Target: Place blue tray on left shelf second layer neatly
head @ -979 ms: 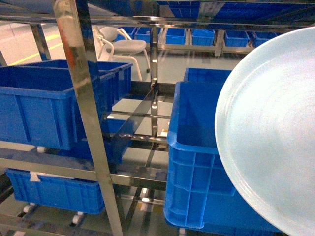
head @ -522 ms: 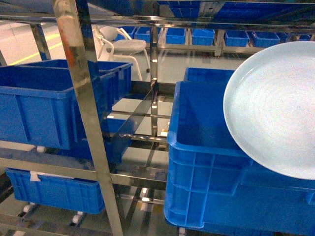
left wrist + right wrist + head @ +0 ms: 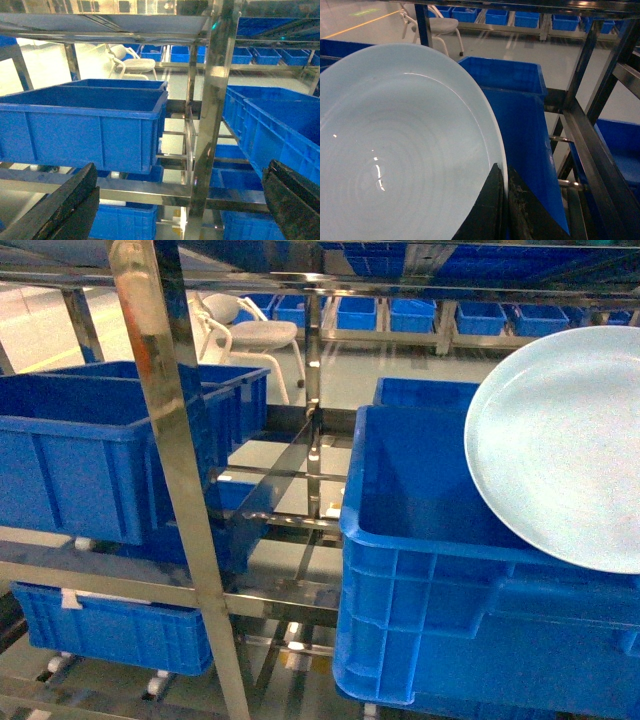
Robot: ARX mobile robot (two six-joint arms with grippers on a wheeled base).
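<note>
In the head view the blue tray [image 3: 560, 445] hangs tilted at the right edge of the picture, its hollow side facing the camera, above the open top of a large blue crate [image 3: 470, 580]. Its lower rim overlaps the far right part of that crate; whether it touches the crate cannot be told. A second crate [image 3: 90, 455] sits on the left, behind a shiny steel upright [image 3: 175, 460]. The shelf level [image 3: 110, 575] under that crate is a steel rail with small white rollers [image 3: 85, 542] showing just beneath the crate. Another crate [image 3: 110, 630] stands on the level below. A white chair [image 3: 250, 335] stands on the floor far behind the rack. Neither gripper shows in this view.

From the left wrist, the left gripper [image 3: 175, 200] appears as two dark fingers [image 3: 65, 207] at the bottom corners, set wide apart with nothing between them. Ahead of it stands the steel upright [image 3: 212, 115], with the left crate [image 3: 85, 125] resting on the shelf rail [image 3: 130, 187] to one side and more crates [image 3: 272, 130] on the other.

From the right wrist, the tray [image 3: 395, 150] fills the left half of the picture. The right gripper [image 3: 504, 205] is clamped on its rim at the bottom, one dark finger [image 3: 487, 212] inside the dish and the other just outside the edge. Beyond the rim lies the deep crate [image 3: 520, 110], and a dark steel frame [image 3: 597, 145] runs down the right side.
</note>
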